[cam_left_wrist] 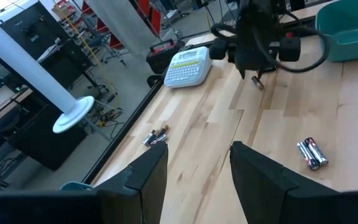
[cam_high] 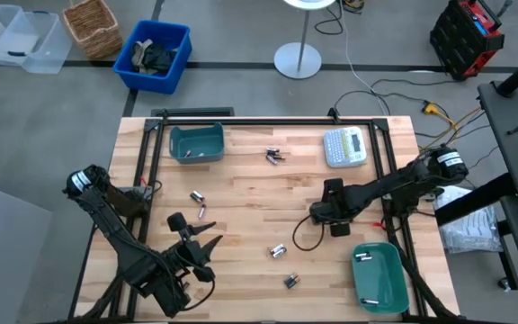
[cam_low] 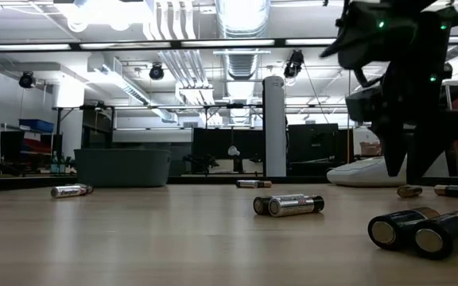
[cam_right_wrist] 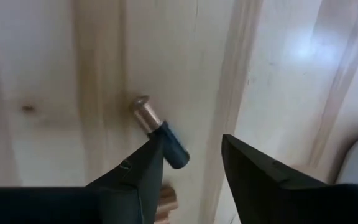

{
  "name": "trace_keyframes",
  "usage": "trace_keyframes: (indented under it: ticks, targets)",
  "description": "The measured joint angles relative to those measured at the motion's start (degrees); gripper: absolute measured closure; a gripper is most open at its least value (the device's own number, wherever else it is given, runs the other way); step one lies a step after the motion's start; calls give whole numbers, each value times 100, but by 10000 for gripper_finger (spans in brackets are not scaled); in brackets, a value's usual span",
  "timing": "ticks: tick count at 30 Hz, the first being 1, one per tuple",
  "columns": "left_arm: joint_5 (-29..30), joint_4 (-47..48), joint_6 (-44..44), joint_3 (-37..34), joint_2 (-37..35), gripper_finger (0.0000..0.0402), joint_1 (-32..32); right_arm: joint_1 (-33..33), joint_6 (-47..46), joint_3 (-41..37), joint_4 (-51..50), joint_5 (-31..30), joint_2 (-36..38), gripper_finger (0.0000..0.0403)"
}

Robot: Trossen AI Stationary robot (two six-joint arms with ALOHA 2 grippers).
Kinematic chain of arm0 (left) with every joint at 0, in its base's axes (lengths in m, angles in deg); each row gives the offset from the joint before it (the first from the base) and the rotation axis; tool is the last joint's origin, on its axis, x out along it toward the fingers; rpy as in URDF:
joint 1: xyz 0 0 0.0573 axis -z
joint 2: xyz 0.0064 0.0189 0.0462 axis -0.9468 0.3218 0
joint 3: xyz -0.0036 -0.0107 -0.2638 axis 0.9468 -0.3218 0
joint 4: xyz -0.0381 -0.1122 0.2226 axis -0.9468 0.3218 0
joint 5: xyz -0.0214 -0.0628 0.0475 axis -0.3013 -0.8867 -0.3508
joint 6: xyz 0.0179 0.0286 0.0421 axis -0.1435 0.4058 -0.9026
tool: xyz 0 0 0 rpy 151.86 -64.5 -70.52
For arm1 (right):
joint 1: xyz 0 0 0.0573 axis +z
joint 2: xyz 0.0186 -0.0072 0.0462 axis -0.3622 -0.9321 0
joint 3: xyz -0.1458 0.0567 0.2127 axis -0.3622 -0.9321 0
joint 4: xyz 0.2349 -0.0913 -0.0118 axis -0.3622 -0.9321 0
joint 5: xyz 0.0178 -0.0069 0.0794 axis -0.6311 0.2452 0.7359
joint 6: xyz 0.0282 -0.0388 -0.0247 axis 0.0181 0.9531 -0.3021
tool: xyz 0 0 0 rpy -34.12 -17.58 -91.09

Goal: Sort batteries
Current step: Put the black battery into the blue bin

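Two grippers, both spread. Left gripper [cam_high: 207,255] idles at table's 7 o'clock, nothing between fingers. Right gripper [cam_right_wrist: 188,163] just right of center, jaws apart over a copper-tipped battery [cam_right_wrist: 159,131] lying on the wood. Other batteries [cam_high: 278,251] loose round mid-table; more [cam_high: 273,156] at 12. Teal bins [cam_high: 379,275] at 5 and 11.
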Motion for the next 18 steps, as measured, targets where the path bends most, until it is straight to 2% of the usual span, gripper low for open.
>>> trace_keyframes:
  ticks: [7,13,18]
  targets:
    - [2,0,-2,0,0,247,-9,-149,214,-1,86,297,-402,265]
    - [2,1,-1,-3,0,247,-19,-145,311,21,150,303,-688,278]
    - [2,0,-2,-4,0,247,-22,-189,16,9,228,420,-780,300]
